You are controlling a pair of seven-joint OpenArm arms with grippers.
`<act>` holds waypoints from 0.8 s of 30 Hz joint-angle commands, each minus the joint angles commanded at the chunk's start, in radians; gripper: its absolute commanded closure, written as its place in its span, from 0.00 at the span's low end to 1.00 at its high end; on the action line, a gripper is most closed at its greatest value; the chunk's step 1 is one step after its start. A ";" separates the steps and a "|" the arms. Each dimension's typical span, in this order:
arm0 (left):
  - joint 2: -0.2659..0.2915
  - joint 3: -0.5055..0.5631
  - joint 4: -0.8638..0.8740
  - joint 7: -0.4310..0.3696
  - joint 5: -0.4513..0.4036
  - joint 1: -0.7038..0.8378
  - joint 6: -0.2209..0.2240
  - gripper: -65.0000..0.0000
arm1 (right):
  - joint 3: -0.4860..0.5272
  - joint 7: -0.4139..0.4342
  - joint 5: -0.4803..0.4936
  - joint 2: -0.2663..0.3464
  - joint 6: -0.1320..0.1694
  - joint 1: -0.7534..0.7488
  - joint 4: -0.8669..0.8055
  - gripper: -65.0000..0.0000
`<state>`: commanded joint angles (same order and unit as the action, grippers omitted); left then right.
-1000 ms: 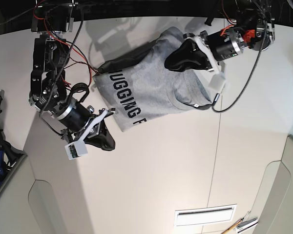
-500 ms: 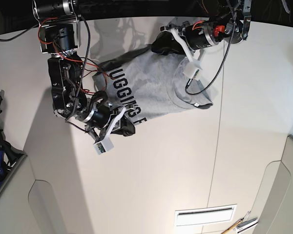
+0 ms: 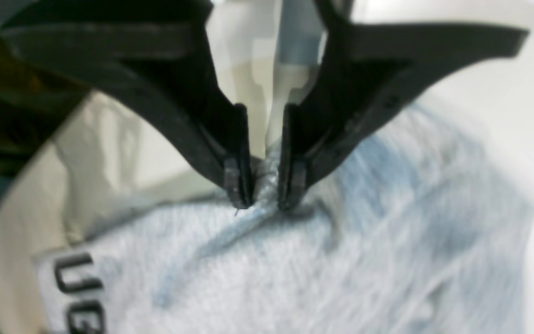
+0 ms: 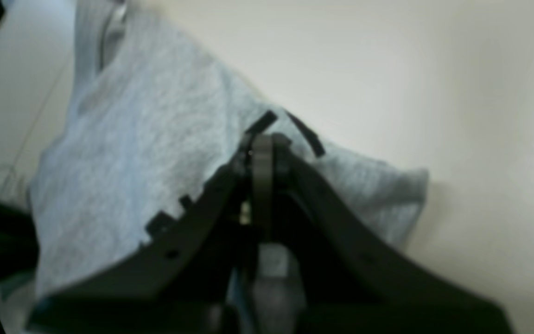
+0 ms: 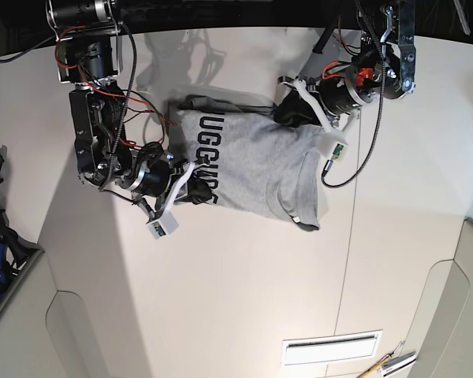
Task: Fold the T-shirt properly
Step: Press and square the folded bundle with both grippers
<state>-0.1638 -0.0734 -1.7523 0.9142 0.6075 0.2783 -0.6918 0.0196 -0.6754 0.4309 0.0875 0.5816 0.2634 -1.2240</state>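
Fabric of the T-shirt [image 5: 252,169] looks light and limp, with left end effector [image 3: 265,197] and right end effector [image 4: 261,139] each pinching an edge.

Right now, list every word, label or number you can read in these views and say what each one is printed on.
"UGGING", black block letters on the T-shirt, base view; its start and end are hidden by a fold and the right pincer.
"UG", the same print, left wrist view; the rest is cut off.
White tags on both arms: too small to read.
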 joint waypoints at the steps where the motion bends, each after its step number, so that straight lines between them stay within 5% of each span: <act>1: 0.000 -0.008 0.000 -0.002 -0.006 -0.010 0.000 0.81 | 0.000 0.000 0.000 0.001 0.000 -0.009 -0.006 1.00; 15: 0.000 -0.039 0.002 -0.079 -0.081 -0.104 0.053 0.81 | -0.005 -0.015 0.146 0.000 0.000 -0.325 -0.340 1.00; 24: 0.000 -0.072 -0.049 -0.077 -0.029 -0.101 0.055 0.81 | -0.097 0.018 0.153 0.001 0.000 -0.358 -0.370 1.00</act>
<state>-0.1638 -0.1455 -1.8015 0.8375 0.5781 0.1772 -0.6369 -0.0769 -0.6579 0.5838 0.0883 0.5816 -0.0944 -1.5944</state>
